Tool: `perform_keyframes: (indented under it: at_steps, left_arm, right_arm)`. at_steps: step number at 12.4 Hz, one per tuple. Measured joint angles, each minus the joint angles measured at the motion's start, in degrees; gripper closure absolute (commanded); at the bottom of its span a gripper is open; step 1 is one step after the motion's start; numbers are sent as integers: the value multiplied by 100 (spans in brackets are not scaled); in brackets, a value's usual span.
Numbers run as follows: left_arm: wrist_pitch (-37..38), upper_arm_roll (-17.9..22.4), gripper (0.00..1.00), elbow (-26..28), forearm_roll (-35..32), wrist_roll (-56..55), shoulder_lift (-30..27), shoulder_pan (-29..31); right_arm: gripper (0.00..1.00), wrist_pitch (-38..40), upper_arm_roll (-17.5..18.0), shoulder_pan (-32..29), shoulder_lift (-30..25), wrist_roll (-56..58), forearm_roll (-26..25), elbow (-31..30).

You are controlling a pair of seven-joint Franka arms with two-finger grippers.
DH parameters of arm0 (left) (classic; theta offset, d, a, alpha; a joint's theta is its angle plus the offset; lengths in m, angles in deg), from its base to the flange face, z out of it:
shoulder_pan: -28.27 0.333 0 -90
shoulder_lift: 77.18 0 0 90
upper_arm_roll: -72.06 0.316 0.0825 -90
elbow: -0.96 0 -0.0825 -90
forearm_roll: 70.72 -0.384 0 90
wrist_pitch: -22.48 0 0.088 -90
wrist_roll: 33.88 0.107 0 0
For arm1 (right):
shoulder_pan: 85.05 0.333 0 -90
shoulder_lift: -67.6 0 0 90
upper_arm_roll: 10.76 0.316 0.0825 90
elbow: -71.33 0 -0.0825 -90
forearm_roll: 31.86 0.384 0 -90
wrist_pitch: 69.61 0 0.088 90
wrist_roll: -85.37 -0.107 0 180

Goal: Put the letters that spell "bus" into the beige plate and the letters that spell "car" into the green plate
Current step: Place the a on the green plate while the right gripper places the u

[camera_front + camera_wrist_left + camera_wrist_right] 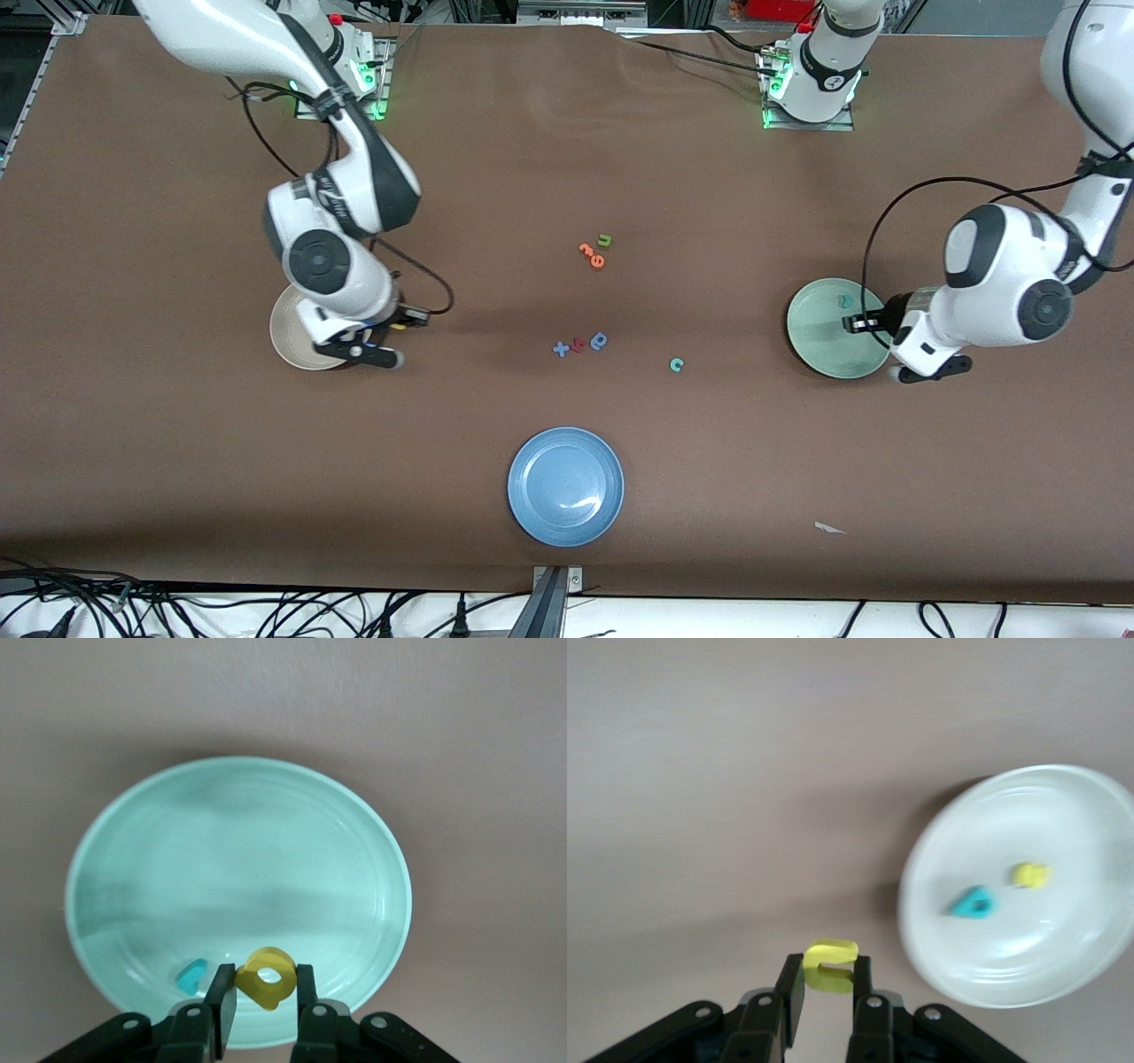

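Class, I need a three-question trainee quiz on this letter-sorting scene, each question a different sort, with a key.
1. True or false: the left gripper holds a yellow letter over the green plate.
2. Which letter lies on the table nearest the green plate? A) teal c B) green u C) blue plus
3. Fill in: two letters already lie in the ____ plate, a teal one and a yellow one.

Key:
1. True
2. A, the teal c
3. beige; the right wrist view shows the beige plate holding a teal letter and a yellow one, while the right gripper grips another yellow letter beside it.
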Motion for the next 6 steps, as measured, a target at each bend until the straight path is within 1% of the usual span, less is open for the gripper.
perform_keyframes:
  at_steps: [1,2,3,4,5,6]
  left_arm:
    - [-198,35,84,145,0,-13,34,1]
    - [-304,57,62,209,-33,-38,80,4]
    - [-352,67,8,228,-159,-124,130,4]
    - [-376,66,0,227,-290,-284,157,3]
    - [-395,55,0,220,-337,-421,159,3]
    - [-398,20,0,188,-345,-547,154,2]
  right_arm:
    - [85,-3,-204,-69,-121,503,4,-272]
    - [85,-37,-403,-131,-211,996,9,-558]
    - [85,-153,-585,-198,-272,1437,13,-857]
    - [84,-411,-737,-250,-313,1785,17,-1176]
    - [78,-762,-888,-271,-339,2078,17,-1490]
    - [50,-1109,-1036,-286,-350,2331,18,-1778]
